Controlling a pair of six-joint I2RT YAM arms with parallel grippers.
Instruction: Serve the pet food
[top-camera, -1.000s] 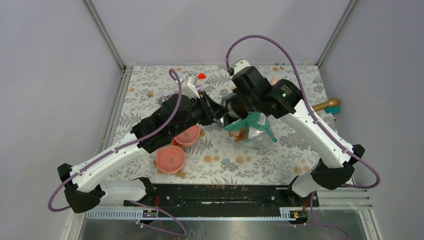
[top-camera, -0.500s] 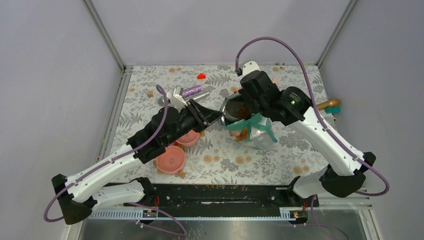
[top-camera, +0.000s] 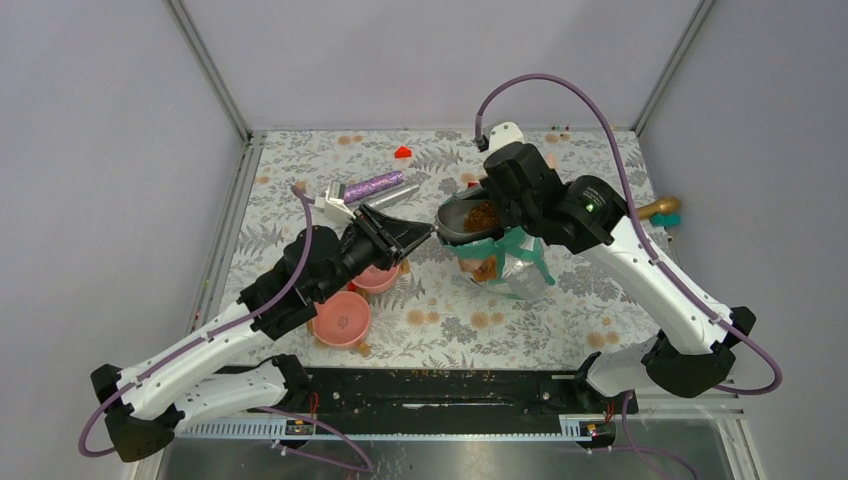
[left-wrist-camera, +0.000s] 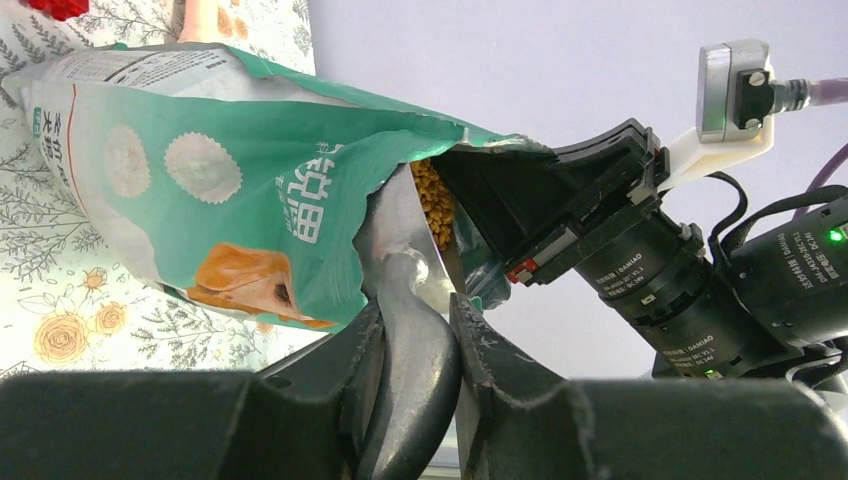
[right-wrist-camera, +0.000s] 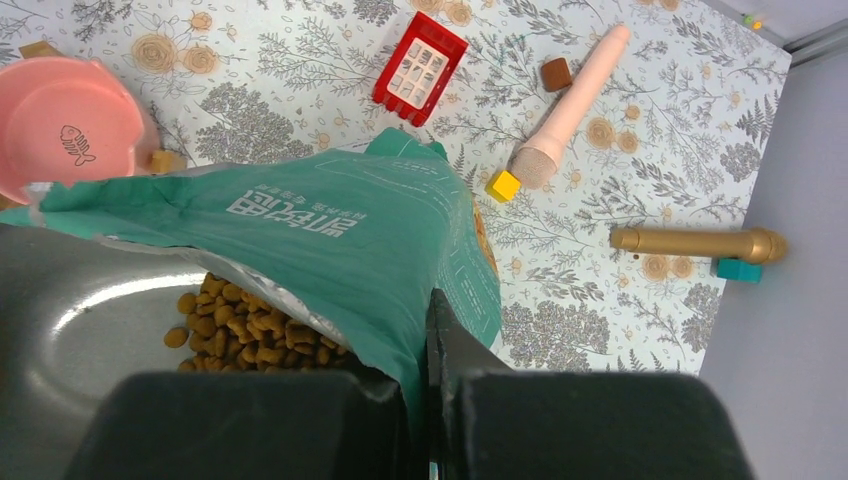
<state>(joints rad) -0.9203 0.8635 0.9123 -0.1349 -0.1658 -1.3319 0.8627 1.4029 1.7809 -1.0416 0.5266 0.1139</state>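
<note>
Kibble (top-camera: 482, 215) in the scoop (top-camera: 462, 222), none served yet.
Left of the pouch (top-camera: 512, 262), both pink bowls (top-camera: 340, 318) wait, and the plainly visible one is empty. Your left gripper (left-wrist-camera: 420, 335), jaws partway closed, clamps the scoop handle, its cup at the pouch mouth. Your right gripper (right-wrist-camera: 425, 370) pinches the pouch's upper edge, closed tight. Left of the pouch you have open mat (top-camera: 440, 320) towards the bowls; right of it, a gold cylinder (top-camera: 652, 208) and teal block (top-camera: 668, 220) sit near the wall (top-camera: 760, 200).

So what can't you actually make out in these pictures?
- How full the pouch is: its own walls hide that in every view.
- Inside of the farther pink bowl: the left arm mostly covers it, top view.
- Fingertips of the right gripper: buried in the pouch fold, right wrist view.
</note>
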